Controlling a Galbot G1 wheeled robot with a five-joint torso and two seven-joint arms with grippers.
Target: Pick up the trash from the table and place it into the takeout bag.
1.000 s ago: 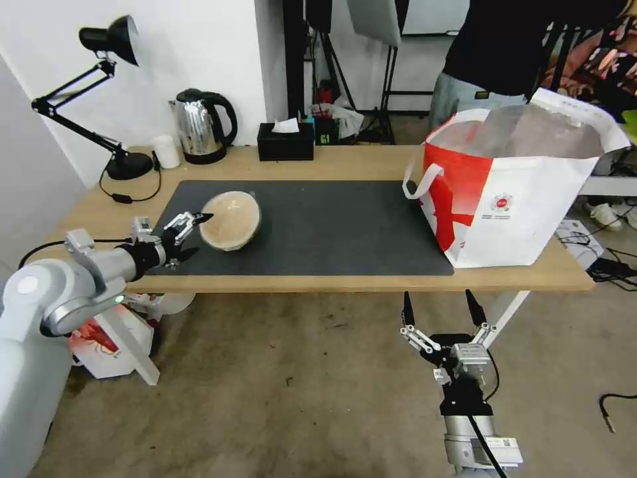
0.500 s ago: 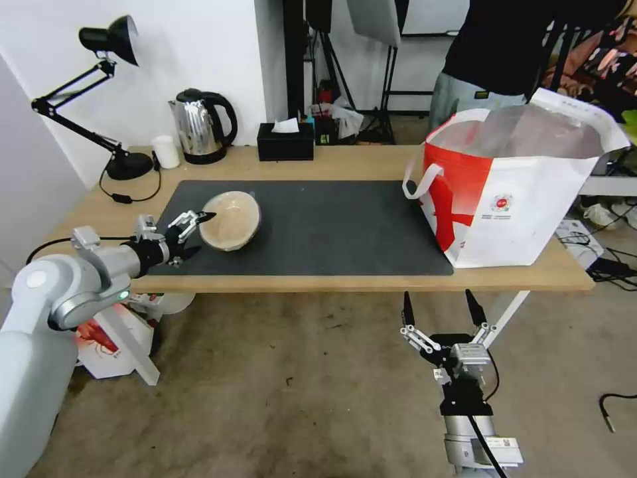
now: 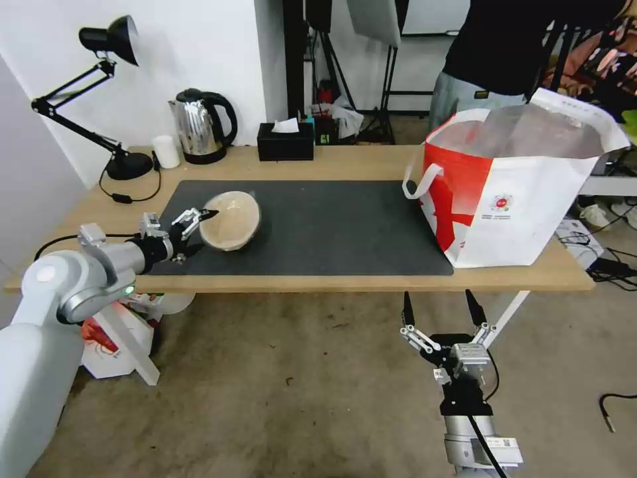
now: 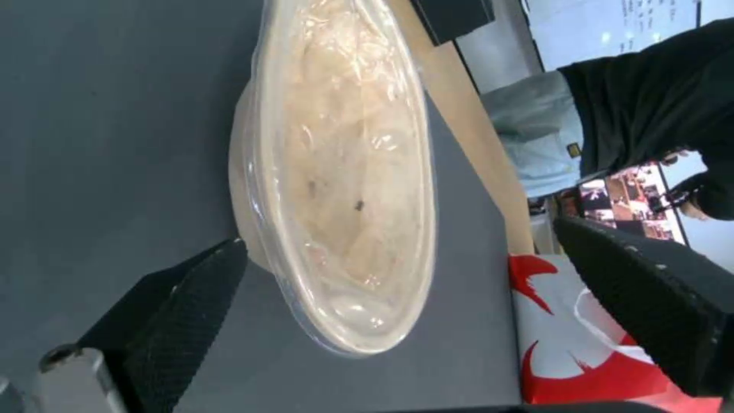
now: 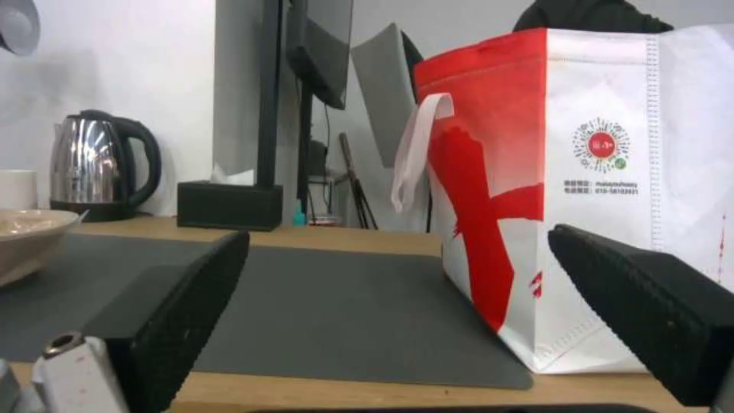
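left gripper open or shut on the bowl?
Open. In the left wrist view the left gripper's fingers stand spread either side of the tan bowl's rim, not closed on it.

Takeout bag (image 3: 531, 199): far right corner just inside head view's edge, inside mostly hidden behind its walls, contents can't tell. In the right wrist view the bag's (image 5: 596, 189) right side is cut off, small print under the round logo too small to read. Tan paper bowl (image 4: 344, 189) runs past the left wrist view's edge; in the right wrist view only a sliver of bowl (image 5: 27, 235) shows at the edge. Left gripper (image 3: 192, 232): lower finger partly hidden against the dark mat (image 3: 318, 226), contact with the bowl's rim can't tell. Table (image 3: 371, 282) legs mostly hidden under the top.
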